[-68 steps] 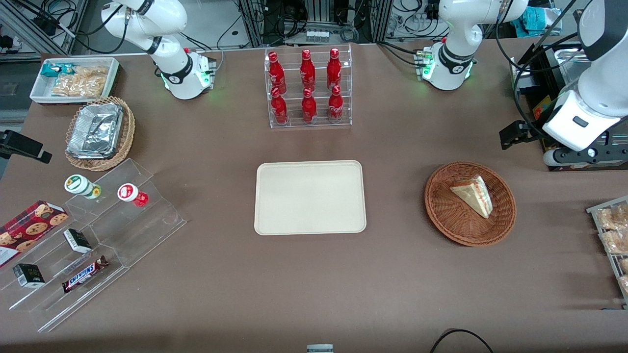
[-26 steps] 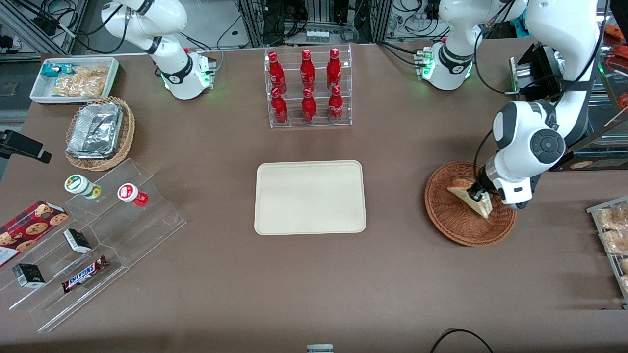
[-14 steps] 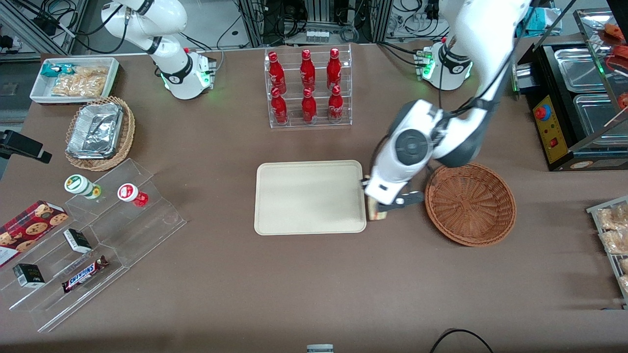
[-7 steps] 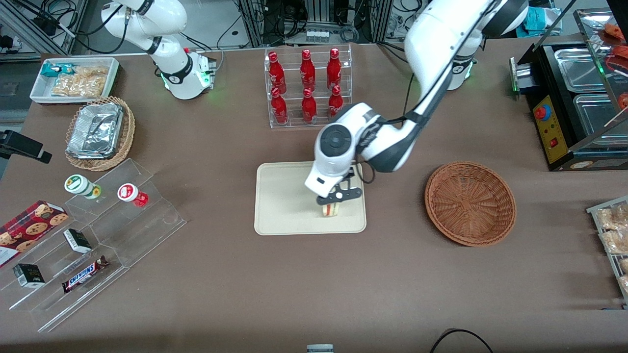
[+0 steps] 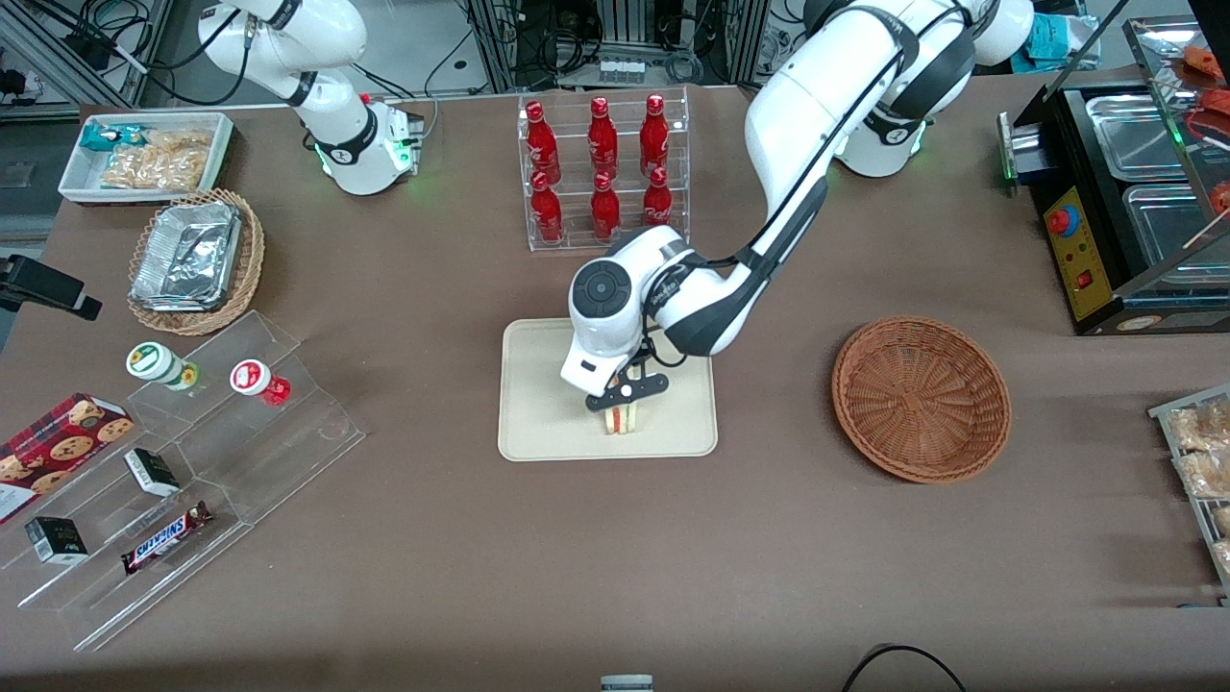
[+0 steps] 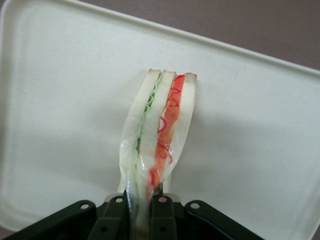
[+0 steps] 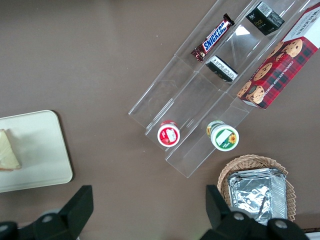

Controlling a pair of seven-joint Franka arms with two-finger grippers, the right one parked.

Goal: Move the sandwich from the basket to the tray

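The gripper (image 5: 623, 399) hangs over the tray (image 5: 538, 423), jaws clamped on the sandwich (image 5: 623, 419), which dangles edge-down, red and green filling (image 6: 160, 125) showing between the bread slices. The basket (image 5: 921, 398) sits empty, toward the working arm's end of the table. This looks like the set-down step: the wedge is above the tray's nearer half, whether touching the surface I cannot tell. The next move, I'd judge, calls for a short descent and a gentle release, since a wedge let go on its edge may topple over.
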